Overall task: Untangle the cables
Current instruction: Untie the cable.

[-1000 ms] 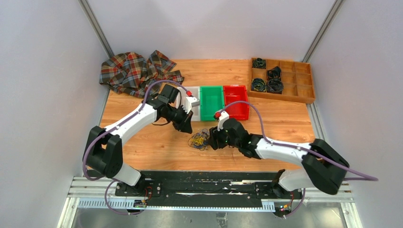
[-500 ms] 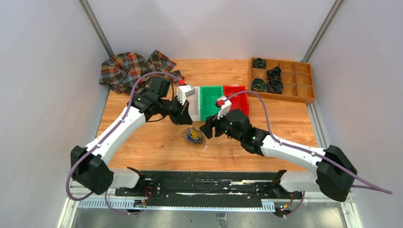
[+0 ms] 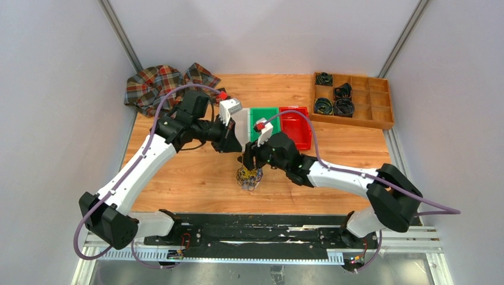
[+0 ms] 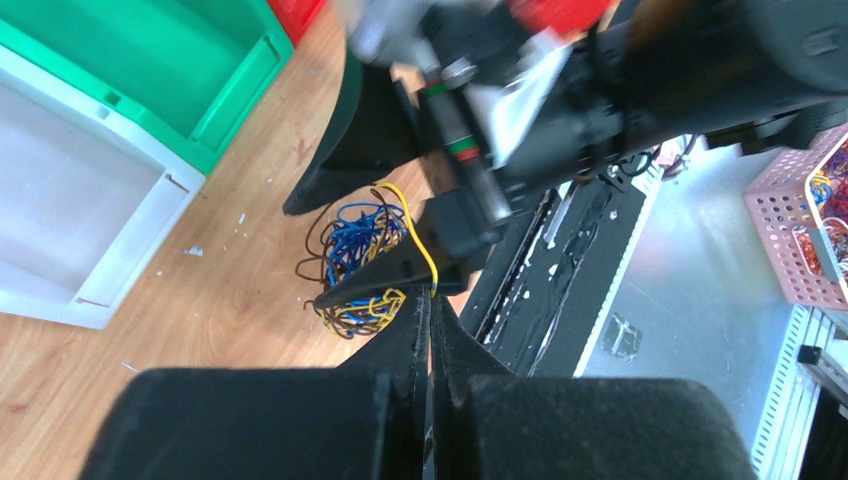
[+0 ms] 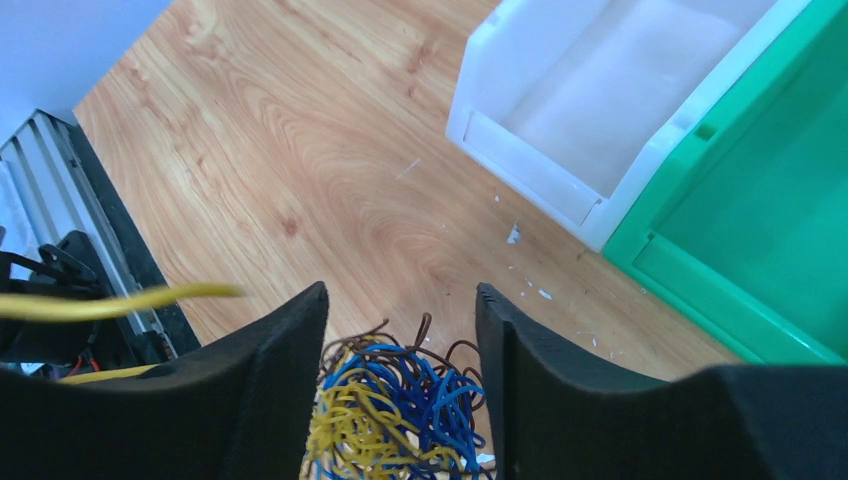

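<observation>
Wood worktop (image 3: 196, 172), pale walls all round, and the cables (image 3: 249, 176) sit mid-worktop, on the near side of the white bin (image 5: 600, 120) & green bin (image 3: 265, 124): a small knot of yellow, blue & dark wire. Left arm (image 3: 148, 157) stretches in from the left, left jaws clenched on a yellow strand (image 4: 428, 258) that runs back into the knot. Right arm (image 3: 333, 175) is in from the right. Right jaws released, spread wide, straddling the knot's top. Red bin (image 3: 297, 127) right of green. Plaid cloth (image 3: 166, 86) far left, wooden tray (image 3: 378, 110) w/ black coils far right.
</observation>
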`<act>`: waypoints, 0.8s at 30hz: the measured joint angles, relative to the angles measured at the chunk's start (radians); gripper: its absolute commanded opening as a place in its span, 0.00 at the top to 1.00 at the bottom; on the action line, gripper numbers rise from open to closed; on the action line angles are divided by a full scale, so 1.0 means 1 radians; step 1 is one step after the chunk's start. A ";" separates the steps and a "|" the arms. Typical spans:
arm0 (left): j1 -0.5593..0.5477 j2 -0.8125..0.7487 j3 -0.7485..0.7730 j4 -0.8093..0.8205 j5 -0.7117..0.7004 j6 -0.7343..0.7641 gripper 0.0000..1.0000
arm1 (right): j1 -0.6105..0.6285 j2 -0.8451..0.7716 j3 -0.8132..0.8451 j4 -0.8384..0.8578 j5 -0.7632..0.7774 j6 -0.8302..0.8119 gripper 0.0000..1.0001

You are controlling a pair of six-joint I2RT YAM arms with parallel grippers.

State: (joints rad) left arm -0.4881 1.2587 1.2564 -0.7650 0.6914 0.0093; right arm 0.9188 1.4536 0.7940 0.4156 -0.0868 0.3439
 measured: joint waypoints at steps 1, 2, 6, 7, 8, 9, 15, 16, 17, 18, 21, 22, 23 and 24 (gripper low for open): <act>0.000 -0.002 0.012 -0.003 0.002 -0.002 0.99 | 0.000 0.013 0.000 0.000 0.000 0.002 0.51; 0.000 -0.005 0.024 -0.008 0.003 -0.002 0.99 | 0.000 0.027 0.000 0.002 0.000 0.004 0.52; 0.000 -0.015 0.080 -0.039 0.005 0.003 0.99 | 0.002 0.062 -0.023 0.022 0.001 0.021 0.57; 0.000 -0.016 0.092 -0.047 0.005 0.005 0.99 | 0.002 0.065 -0.037 0.030 0.003 0.024 0.60; 0.000 -0.018 0.106 -0.056 0.005 0.007 0.99 | 0.002 0.068 -0.046 0.030 0.008 0.026 0.62; 0.000 -0.019 0.121 -0.063 0.005 0.010 0.99 | 0.002 0.073 -0.059 0.032 0.013 0.028 0.65; 0.000 -0.026 0.210 -0.105 0.004 0.039 0.99 | 0.002 0.109 -0.131 0.032 0.072 0.035 0.75; 0.000 -0.026 0.224 -0.111 0.004 0.042 0.99 | 0.002 0.113 -0.140 0.029 0.082 0.035 0.75; 0.000 -0.028 0.237 -0.114 0.003 0.045 0.99 | 0.002 0.116 -0.150 0.027 0.096 0.035 0.75; 0.000 -0.031 0.242 -0.114 0.003 0.047 0.99 | 0.002 0.116 -0.159 0.023 0.109 0.035 0.73; 0.000 -0.045 0.241 -0.122 0.002 0.060 0.99 | 0.002 0.088 -0.185 0.000 0.148 0.032 0.56; 0.000 -0.050 0.236 -0.122 0.000 0.064 0.99 | 0.002 0.068 -0.192 -0.010 0.158 0.032 0.51; 0.000 -0.054 0.228 -0.125 -0.001 0.068 0.99 | 0.002 0.035 -0.195 -0.030 0.167 0.027 0.46; 0.000 -0.058 0.217 -0.126 -0.004 0.074 0.99 | 0.002 -0.003 -0.195 -0.046 0.174 0.023 0.43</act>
State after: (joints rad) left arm -0.4885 1.2011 1.4738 -0.8913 0.6876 0.0834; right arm 0.9207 1.4502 0.5987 0.3698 0.0875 0.3664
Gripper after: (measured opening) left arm 0.011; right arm 0.460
